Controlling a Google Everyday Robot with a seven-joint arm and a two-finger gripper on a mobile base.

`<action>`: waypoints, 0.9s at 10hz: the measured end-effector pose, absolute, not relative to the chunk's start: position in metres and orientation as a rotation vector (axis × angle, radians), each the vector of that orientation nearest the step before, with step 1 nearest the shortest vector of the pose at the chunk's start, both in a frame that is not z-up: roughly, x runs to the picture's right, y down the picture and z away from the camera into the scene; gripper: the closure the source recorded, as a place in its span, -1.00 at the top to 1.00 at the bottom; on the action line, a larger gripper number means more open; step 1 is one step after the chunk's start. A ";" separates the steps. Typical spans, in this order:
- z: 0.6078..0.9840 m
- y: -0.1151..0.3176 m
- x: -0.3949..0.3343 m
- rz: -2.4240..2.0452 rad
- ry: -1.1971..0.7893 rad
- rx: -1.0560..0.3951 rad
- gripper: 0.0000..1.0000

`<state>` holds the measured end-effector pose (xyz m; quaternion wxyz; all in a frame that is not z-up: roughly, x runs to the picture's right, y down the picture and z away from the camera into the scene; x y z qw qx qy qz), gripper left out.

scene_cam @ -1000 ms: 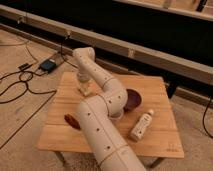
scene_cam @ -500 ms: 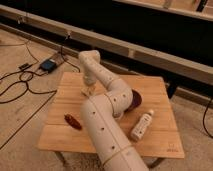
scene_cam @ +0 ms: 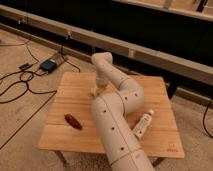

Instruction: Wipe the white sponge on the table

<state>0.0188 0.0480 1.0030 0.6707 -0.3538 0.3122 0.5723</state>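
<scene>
One arm is reaching across my tabletop (scene_cam: 75, 137), its hand (scene_cam: 98, 89) clenched and pressing down beside the white sponge (scene_cam: 93, 91) near the far edge. A white bottle (scene_cam: 143, 124) is lying right; no labels readable.

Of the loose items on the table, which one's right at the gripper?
The white sponge, under the gripper at the table's far middle. The white bottle lies near the right front; the dark reddish object lies at the left front.
</scene>
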 end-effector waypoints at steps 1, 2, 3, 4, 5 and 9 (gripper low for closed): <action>1.005 0.044 0.026 1.307 0.706 -0.775 -1.00; 1.007 0.038 0.032 1.321 0.705 -0.750 -1.00; 1.010 0.032 0.035 1.329 0.698 -0.723 -1.00; 1.013 0.028 0.033 1.331 0.691 -0.710 -1.00; 1.016 0.020 0.026 1.334 0.668 -0.689 -1.00; 1.020 -0.008 -0.015 1.282 0.584 -0.629 -1.00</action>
